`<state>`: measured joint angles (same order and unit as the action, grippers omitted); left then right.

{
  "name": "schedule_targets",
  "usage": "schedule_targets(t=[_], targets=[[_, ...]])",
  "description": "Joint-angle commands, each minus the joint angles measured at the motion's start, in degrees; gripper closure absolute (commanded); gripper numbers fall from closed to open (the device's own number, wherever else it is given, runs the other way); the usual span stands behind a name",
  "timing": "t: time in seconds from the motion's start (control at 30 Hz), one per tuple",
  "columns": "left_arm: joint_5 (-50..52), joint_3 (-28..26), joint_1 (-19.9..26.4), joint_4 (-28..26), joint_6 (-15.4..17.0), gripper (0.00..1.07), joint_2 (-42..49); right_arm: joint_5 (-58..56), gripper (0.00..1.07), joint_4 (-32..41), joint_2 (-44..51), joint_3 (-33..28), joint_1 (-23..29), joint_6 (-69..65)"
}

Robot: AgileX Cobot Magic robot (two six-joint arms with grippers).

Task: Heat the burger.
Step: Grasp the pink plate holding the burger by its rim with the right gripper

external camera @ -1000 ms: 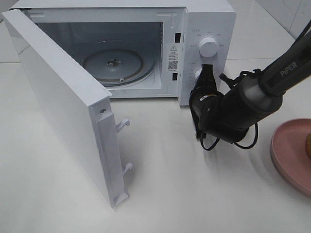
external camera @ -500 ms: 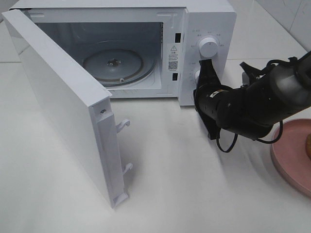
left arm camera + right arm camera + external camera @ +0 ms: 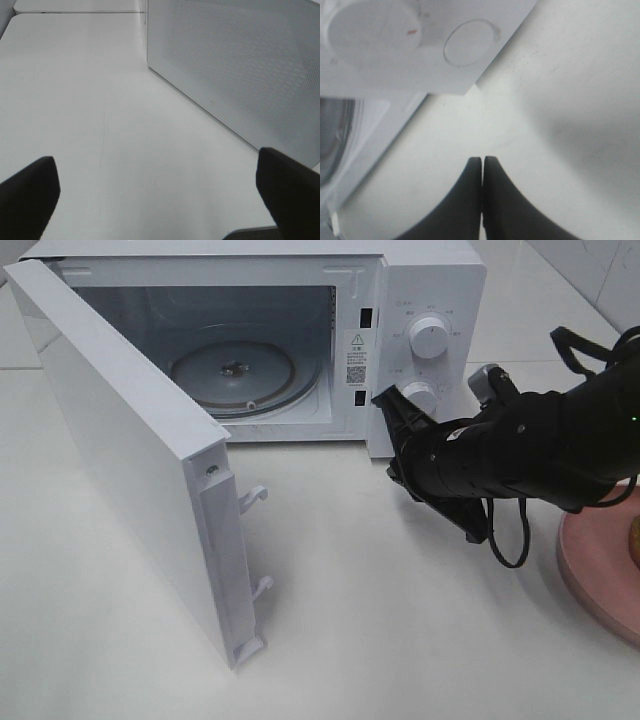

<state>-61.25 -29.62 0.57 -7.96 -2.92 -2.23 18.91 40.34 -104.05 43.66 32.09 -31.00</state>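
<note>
The right claw (image 3: 382,398), shut tight on nothing, hangs just in front of the microwave's (image 3: 430,280) lower knob (image 3: 421,395). Well to its right, past the arm, a brown sliver of the burger (image 3: 636,538) sits on the pink plate (image 3: 590,550). The left claw (image 3: 156,167) gapes wide, empty.

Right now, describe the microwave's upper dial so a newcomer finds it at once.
Find the white microwave with its door swung open. On the control panel right of the cavity, two round white knobs stack vertically. The upper dial is the unobstructed one; the lower knob sits beside the black right gripper.
</note>
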Motion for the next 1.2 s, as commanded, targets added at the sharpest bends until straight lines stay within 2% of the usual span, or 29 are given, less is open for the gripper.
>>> schedule_targets(t=[0.03, 0.07, 0.3, 0.33, 0.4, 0.43, 0.63, 0.77, 1.0, 1.13, 1.17, 1.2], targets=[[0.17, 0.06, 0.23, -0.23, 0.06, 0.06, -0.06, -8.59, 1.04, -5.84, 3.04, 0.0, -0.06, 9.11], [0.17, 0.06, 0.23, -0.23, 0.06, 0.06, -0.06, -12.89, 1.04, -8.59, 4.3, 0.0, -0.06, 11.29], [0.17, 0.06, 0.23, -0.23, 0.06, 0.06, -0.06, -23.2, 1.02, -18.05, 8.82, 0.0, -0.06, 14.04], [0.17, 0.06, 0.23, -0.23, 0.06, 0.06, -0.06, -26.93, 1.02, -22.8, 10.71, 0.0, -0.06, 14.04], [0.17, 0.06, 0.23, -0.23, 0.06, 0.06, -0.06, -28.48, 1.02, -24.58, 11.46, 0.0, -0.06, 14.04], [0.17, 0.06, 0.23, -0.23, 0.06, 0.06, -0.06, -32.31, 1.02, -28.19, 13.41, 0.0, -0.06, 14.04], [0.17, 0.06, 0.23, -0.23, 0.06, 0.06, -0.06, -40.51, 1.0, -35.98, 18.68, 0.0, -0.06, 17.07], [0.17, 0.06, 0.23, -0.23, 0.06, 0.06, -0.06, -43.14, 0.99, -38.62, 21.14, 0.0, -0.34, 18.68], [0.17, 0.06, 0.23, -0.23, 0.06, 0.06, -0.06, -49.9, 0.96, -40.34, 24.92, 0.0, -5.79, 20.11], [0.17, 0.06, 0.23, -0.23, 0.06, 0.06, -0.06, -54.14, 0.91, -42.69, 25.44, 0.0, -9.28, 20.86], [0.17, 0.06, 0.23, -0.23, 0.06, 0.06, -0.06, -55.0, 0.84, -44.29, 25.44, 0.0, -11.34, 21.2], [0.17, 0.06, 0.23, -0.23, 0.06, 0.06, -0.06, -55.0, 0.84, -44.29, 25.44, 0.0, -11.34, 21.2]])
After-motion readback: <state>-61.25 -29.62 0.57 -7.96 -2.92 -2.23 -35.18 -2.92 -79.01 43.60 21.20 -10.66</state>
